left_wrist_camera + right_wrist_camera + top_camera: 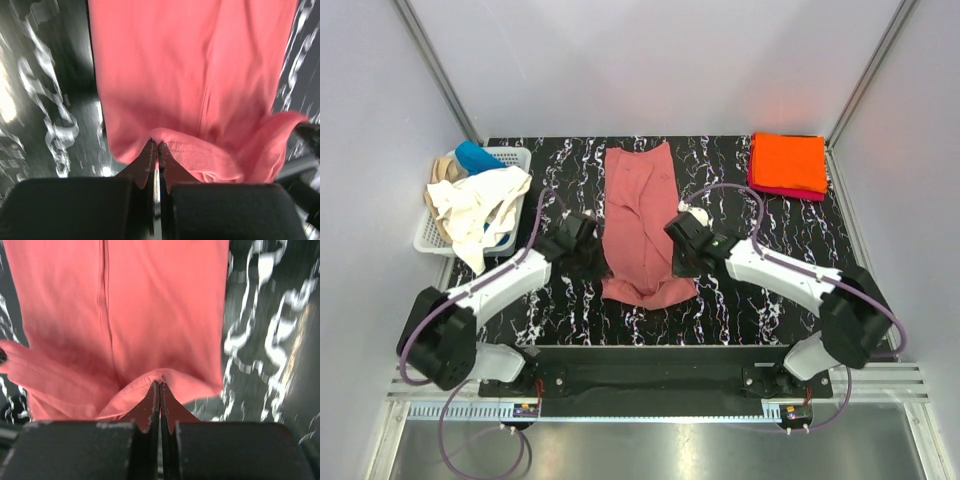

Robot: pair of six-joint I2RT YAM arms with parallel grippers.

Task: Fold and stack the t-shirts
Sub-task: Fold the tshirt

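Note:
A dusty salmon-pink t-shirt (640, 215), folded into a long strip, lies down the middle of the black marbled table (760, 290). My left gripper (597, 263) is shut on the shirt's near left edge. In the left wrist view its tips (158, 145) pinch a raised ridge of pink cloth (200, 75). My right gripper (677, 262) is shut on the near right edge. In the right wrist view its tips (160, 385) pinch the hem of the pink cloth (150, 305). The near end of the shirt is bunched and lifted between the two grippers.
An orange t-shirt (788, 160) folded square lies on a magenta one (772, 189) at the back right corner. A white lattice basket (516, 158) at the back left holds cream-white (475, 205), tan (442, 168) and blue (475, 156) t-shirts. Grey walls enclose the table.

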